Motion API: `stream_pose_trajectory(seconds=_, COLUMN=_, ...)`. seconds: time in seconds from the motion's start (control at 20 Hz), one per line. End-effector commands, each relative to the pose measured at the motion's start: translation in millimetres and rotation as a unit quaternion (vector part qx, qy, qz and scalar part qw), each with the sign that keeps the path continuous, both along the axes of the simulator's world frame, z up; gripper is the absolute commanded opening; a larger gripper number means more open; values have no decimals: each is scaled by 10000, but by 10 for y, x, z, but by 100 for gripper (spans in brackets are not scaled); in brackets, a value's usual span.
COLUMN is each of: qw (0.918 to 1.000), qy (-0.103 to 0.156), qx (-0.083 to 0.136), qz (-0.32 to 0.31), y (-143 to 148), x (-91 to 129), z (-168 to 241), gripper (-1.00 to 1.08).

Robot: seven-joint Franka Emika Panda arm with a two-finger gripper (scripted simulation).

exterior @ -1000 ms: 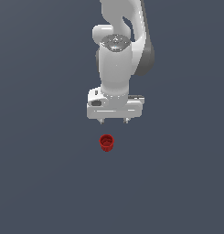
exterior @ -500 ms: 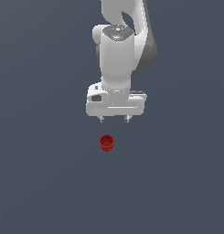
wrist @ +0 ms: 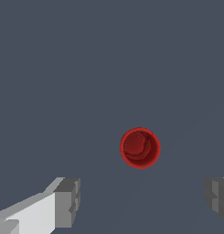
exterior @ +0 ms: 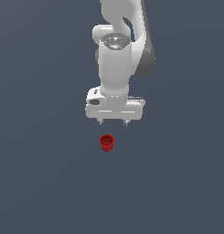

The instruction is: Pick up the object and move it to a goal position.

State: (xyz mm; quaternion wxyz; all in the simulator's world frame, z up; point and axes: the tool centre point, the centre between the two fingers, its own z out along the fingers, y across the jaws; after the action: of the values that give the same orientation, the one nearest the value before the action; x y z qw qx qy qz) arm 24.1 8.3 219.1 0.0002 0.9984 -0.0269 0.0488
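Since a second ago my end effector (exterior: 113,122) has barely shifted; fingers spread wide, hovering above the upright red cup (exterior: 106,142), bare counter (exterior: 45,173) all around.

Flat even light, no shadows, sharp renders
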Motion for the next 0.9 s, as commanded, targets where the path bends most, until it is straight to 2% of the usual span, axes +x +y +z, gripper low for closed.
stream_pose_trajectory(seconds=0.0, qw=9998, qy=35, qx=28, qz=-218, y=-20, x=8, z=-81, gripper=100)
stream_pose_trajectory(seconds=0.2, qw=9976, qy=105, qx=79, qz=-682, y=-62, x=25, z=-250, gripper=100)
stream_pose_trajectory(seconds=0.4, qw=9917, qy=192, qx=129, qz=-1264, y=-116, x=38, z=-463, gripper=100)
stream_pose_trajectory(seconds=0.85, qw=9671, qy=366, qx=179, qz=-2511, y=-244, x=40, z=-931, gripper=100)
